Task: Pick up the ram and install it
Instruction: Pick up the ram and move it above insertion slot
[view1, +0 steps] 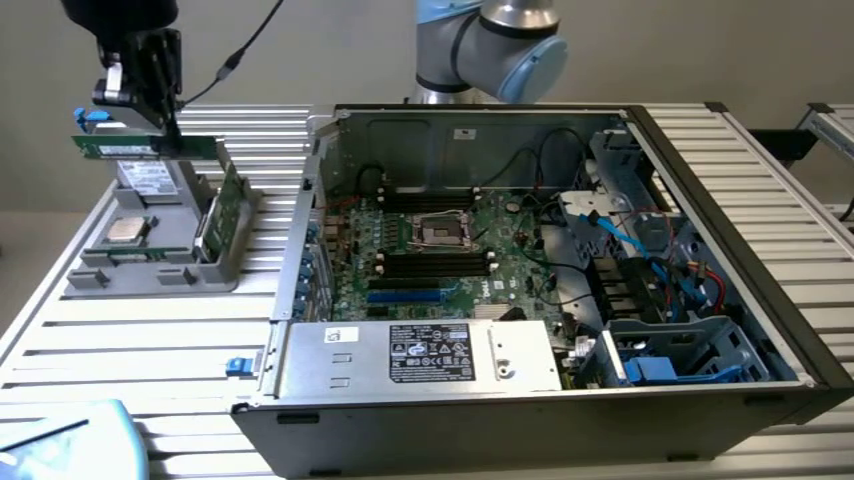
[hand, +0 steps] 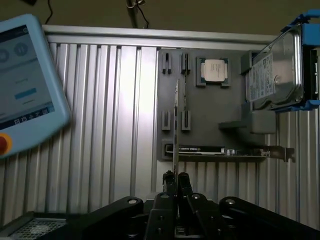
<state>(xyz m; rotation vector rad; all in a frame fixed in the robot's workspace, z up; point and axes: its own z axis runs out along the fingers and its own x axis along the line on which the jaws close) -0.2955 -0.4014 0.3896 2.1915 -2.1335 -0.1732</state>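
The gripper (view1: 170, 135) was clenched on the ram (view1: 120, 148), which jutted out level to either side of its fingers, lifted directly above the grey holder tray (view1: 94, 278) and apparently clear of it. The open computer case (view1: 747, 200) lay well apart, toward the exterior view's right and lower than the gripper. The black memory slots (view1: 430, 264) there seemed roughly parallel to the stick's long axis.

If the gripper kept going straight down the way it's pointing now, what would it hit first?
Probably the grey parts holder. The gripper, jaws shut on the ram, points down over it, so the ram's lower edge would likely touch first, near the holder's slots. Depth is unclear.
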